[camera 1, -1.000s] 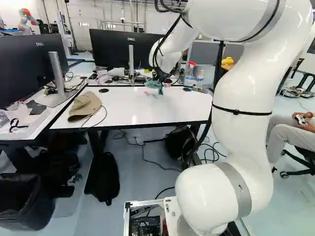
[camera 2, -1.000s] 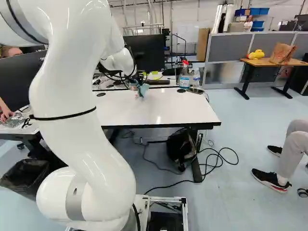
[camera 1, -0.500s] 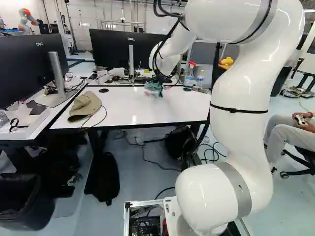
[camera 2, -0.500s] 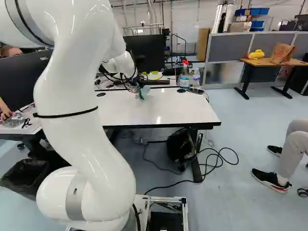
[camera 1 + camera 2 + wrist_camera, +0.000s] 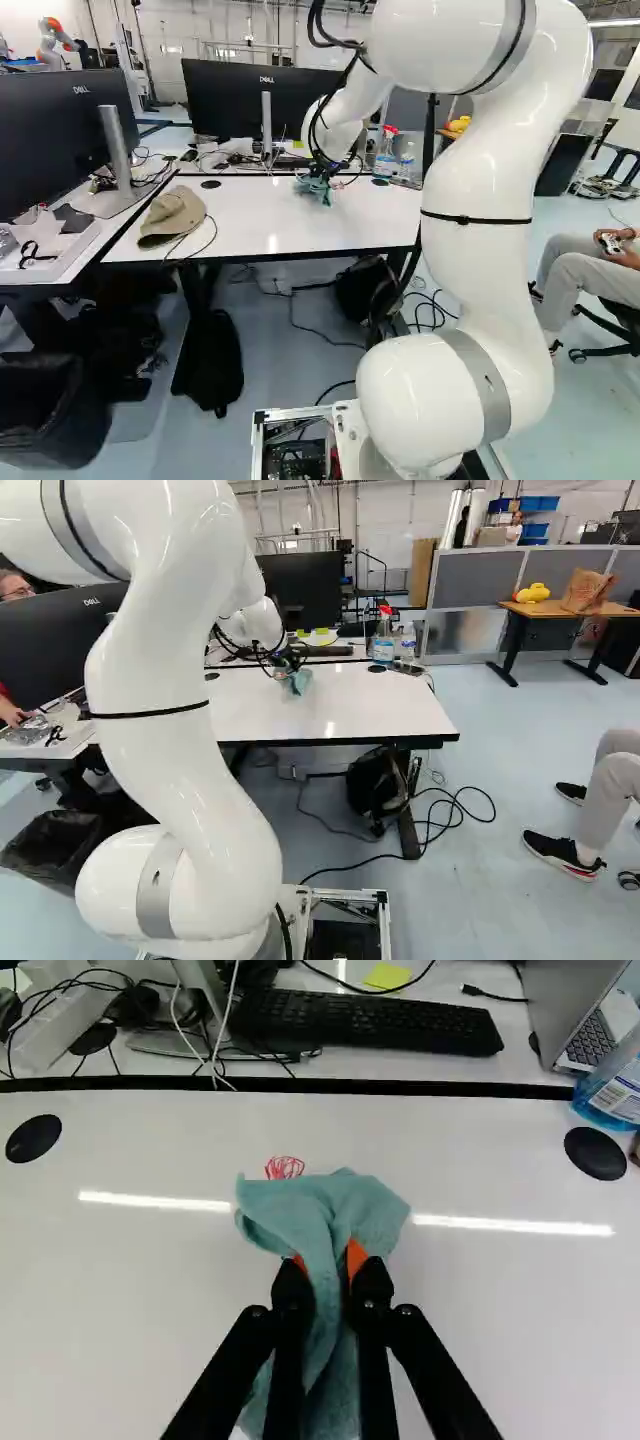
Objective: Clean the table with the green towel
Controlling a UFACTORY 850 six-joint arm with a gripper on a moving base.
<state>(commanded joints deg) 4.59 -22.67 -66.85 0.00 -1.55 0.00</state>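
Left base view: set behind the arm [image 5: 480,280], to its left; faces ahead, slightly down; table [image 5: 270,225] at middle distance. Right base view: behind the arm, to its right; faces ahead, slightly down; similar distance. Common to both: arm, table, spray bottle [image 5: 383,645]. Wrist view: on the arm's wrist, close above the table, facing down and forward; shares tabletop and spray bottle with both.

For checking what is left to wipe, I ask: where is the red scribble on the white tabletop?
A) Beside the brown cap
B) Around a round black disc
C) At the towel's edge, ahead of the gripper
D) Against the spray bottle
C: the wrist view shows the red scribble right at the far edge of the towel, ahead of the gripper.
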